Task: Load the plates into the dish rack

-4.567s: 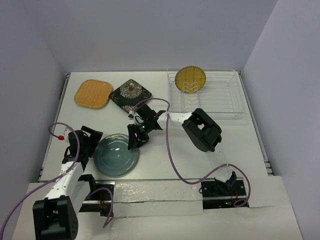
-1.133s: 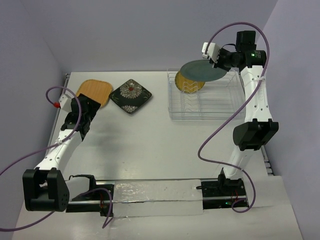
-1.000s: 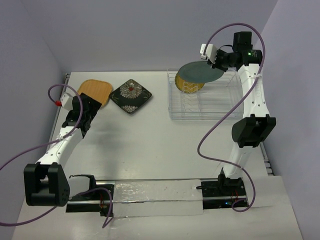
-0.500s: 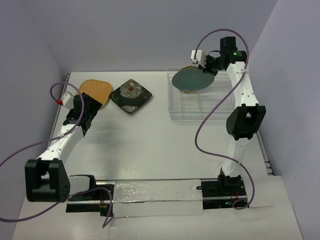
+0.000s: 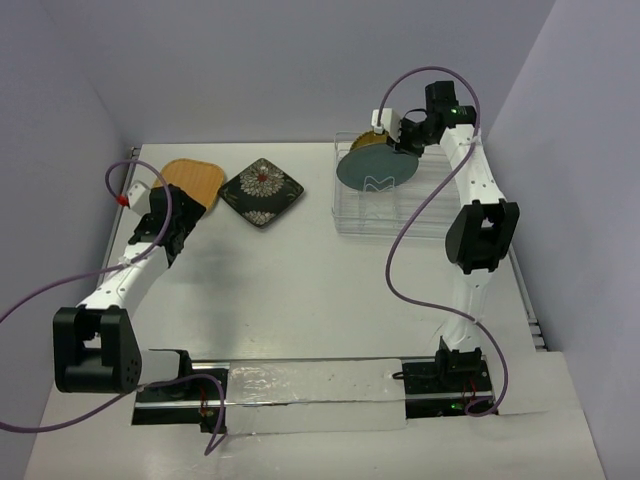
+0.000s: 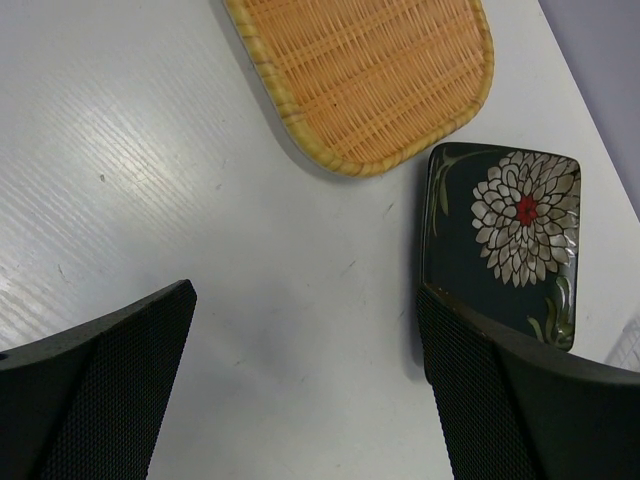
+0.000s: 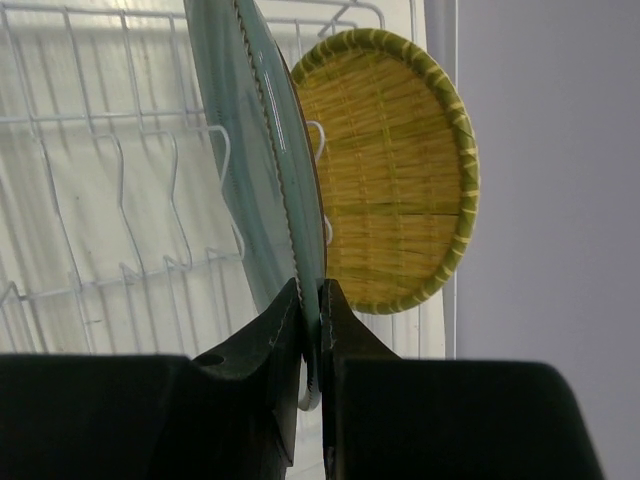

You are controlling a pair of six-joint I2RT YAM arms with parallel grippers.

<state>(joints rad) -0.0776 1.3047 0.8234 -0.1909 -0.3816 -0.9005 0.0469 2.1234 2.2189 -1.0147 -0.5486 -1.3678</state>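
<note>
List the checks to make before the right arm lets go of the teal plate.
1. Right tool shut on teal plate rim: ok.
2. Teal plate upright over dish rack: ok.
3. Teal plate seated between its wires: cannot tell.
4. Gap to yellow plate standing behind it: cannot tell.
5. Left tool open, empty, near orange plate and black plate: ok.

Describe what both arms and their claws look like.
The left arm and right arm have white links with bulky black joint housings, each with a looping purple cable. The left claw has broad black fingers with a fine mesh texture; the right claw is black too.
</note>
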